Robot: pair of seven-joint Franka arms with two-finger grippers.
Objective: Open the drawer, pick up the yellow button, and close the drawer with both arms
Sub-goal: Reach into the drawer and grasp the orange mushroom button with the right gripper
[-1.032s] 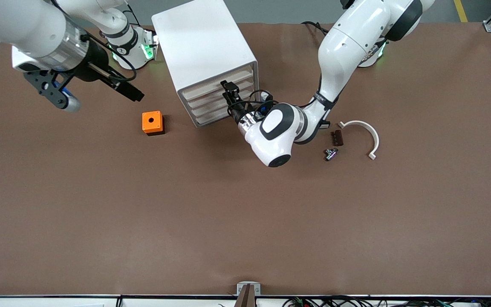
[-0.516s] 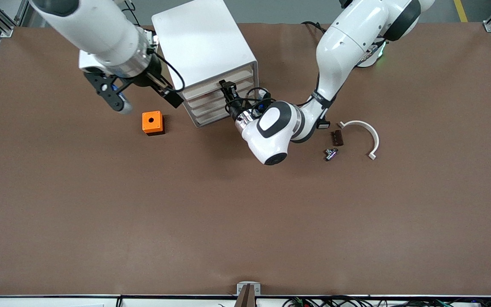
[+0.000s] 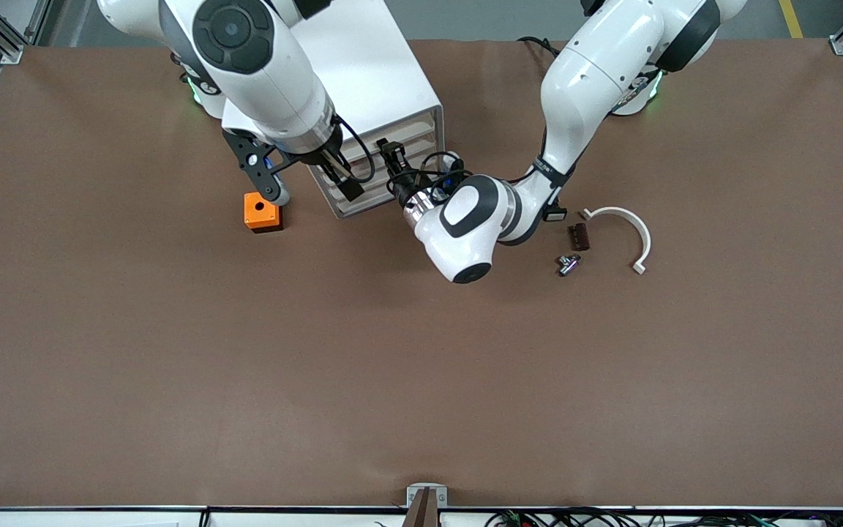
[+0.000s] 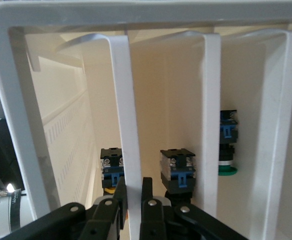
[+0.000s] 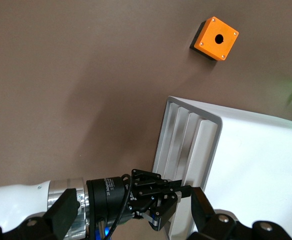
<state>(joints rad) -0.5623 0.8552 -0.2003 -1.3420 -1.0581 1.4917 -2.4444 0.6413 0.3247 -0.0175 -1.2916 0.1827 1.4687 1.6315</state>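
Left gripper (image 3: 393,155): we have it at the cabinet (image 3: 348,66) front, fingers (image 4: 148,197) pinched on a white drawer rib (image 4: 127,115).
Right gripper (image 3: 308,183): we hold it over the cabinet's front corner, beside the orange box (image 3: 261,212), fingers spread, nothing held.
Button (image 4: 111,169): inside the cabinet, just beside the rib we pinch.
Drawers: we see all of them shut.
Table (image 3: 421,366): small loose parts toward the left arm's end.
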